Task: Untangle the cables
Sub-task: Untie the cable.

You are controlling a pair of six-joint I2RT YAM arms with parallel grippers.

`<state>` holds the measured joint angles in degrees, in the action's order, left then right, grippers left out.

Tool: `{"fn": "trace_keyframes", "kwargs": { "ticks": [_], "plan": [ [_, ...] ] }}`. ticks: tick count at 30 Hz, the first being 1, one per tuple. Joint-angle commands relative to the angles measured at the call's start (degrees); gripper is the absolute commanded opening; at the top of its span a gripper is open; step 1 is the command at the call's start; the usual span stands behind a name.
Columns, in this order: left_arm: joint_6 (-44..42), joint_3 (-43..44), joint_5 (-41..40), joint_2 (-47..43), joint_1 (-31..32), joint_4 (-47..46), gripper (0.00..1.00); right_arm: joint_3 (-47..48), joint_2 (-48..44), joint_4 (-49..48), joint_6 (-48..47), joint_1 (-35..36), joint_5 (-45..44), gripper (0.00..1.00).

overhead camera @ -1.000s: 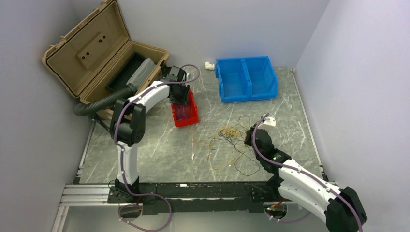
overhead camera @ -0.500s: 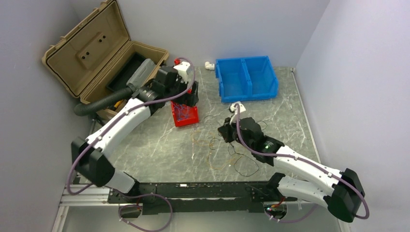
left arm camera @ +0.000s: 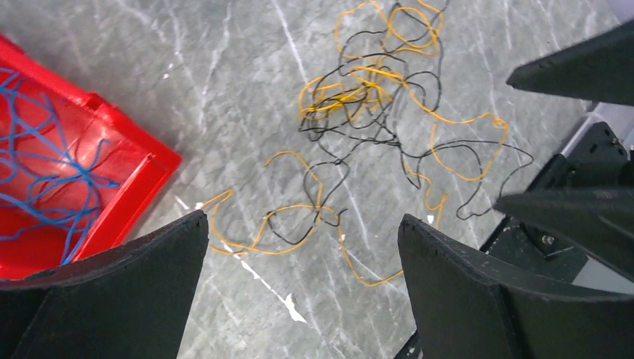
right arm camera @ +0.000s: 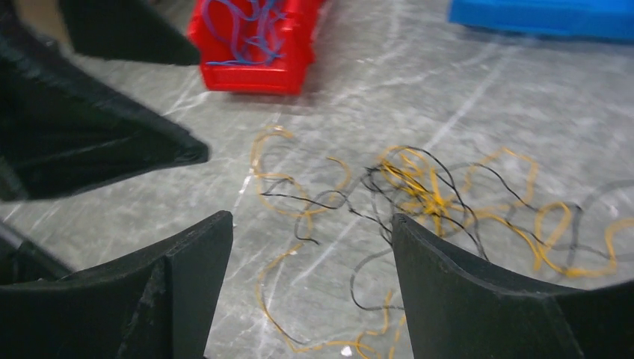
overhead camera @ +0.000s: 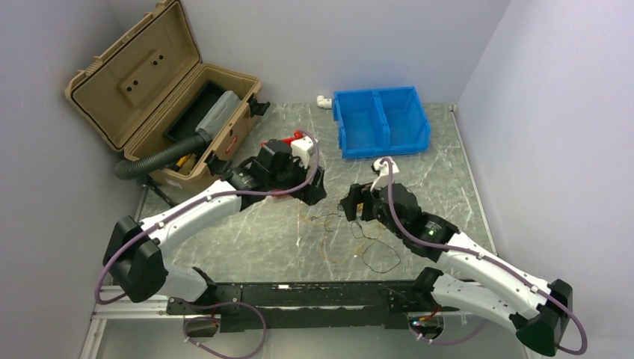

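Left fingers (left arm camera: 112,292) and right fingers (right arm camera: 486,299), black wedges, gape empty over thin, curly cables (left arm camera: 364,84) on marbled table (left arm camera: 224,112).

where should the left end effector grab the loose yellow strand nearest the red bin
Probably take the loose yellow strand at its low arc beside the red bin, coming straight down from above: it lies flat on the table, and that stretch is clear of the dense knot.

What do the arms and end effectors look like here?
The left arm and right arm have white links, black joints and purple cables along them. The left end effector and right end effector have black wedge-shaped fingers. A green light glows on the right arm.
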<state>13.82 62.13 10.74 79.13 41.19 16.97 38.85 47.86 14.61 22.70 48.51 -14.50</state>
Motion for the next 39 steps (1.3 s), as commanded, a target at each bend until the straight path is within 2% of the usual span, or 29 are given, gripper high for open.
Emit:
{"fn": "trace_keyframes", "kwargs": {
  "ticks": [1,6,13,17,21,23,26,27,29,34,39],
  "plan": [
    [0.18,-0.13,2.75,0.02,2.05,-6.68,0.99,1.84,-2.05,11.06,7.85,-1.01,-12.45,0.81],
    [2.08,-4.66,-2.06,-3.44,2.82,-10.65,0.99,-0.35,-4.67,14.73,12.82,-3.57,-14.61,0.81],
    [6.4,-11.66,-12.01,-10.28,2.55,-15.4,0.99,-3.4,-4.76,13.6,14.07,-9.49,-7.11,0.81],
    [6.22,-13.69,-10.15,-11.69,2.13,-17.69,0.99,-5.49,-0.51,10.89,13.95,-13.47,-1.19,0.79],
    [5.3,-15.32,-7.78,-12.98,2.15,-18.75,0.99,-6.41,4.91,6.97,13.77,-13.71,0.74,0.74],
    [4.87,-16.48,-7.11,-14.2,2.18,-19.28,1.0,-6.3,7.76,5.46,13.4,-13.71,1.4,0.65],
    [4.21,-19.87,-6.2,-18.23,2.14,-21.98,1.0,-4.74,11.18,5.09,12.8,-13.72,1.02,0.31],
    [4.25,-21.26,-6.26,-19.82,2.16,-23.22,0.99,-3.94,11.53,5.34,12.48,-13.71,0.79,0.16],
    [4.57,-24.23,-7.11,-22.97,2.15,-25.16,0.99,-1.87,11.17,6.26,11.6,-13.74,-0.37,0.0],
    [2.89,-28.81,-3.21,-26.97,2.42,-28.41,0.99,6.84,7.28,9.79,8.61,-14.16,-5.36,0.0],
    [0.85,-28.43,-3.68,-25.18,6.7,-28.09,0.99,16.36,5.78,13.64,5.61,-15.38,-10.65,0.0]
  ]
}}
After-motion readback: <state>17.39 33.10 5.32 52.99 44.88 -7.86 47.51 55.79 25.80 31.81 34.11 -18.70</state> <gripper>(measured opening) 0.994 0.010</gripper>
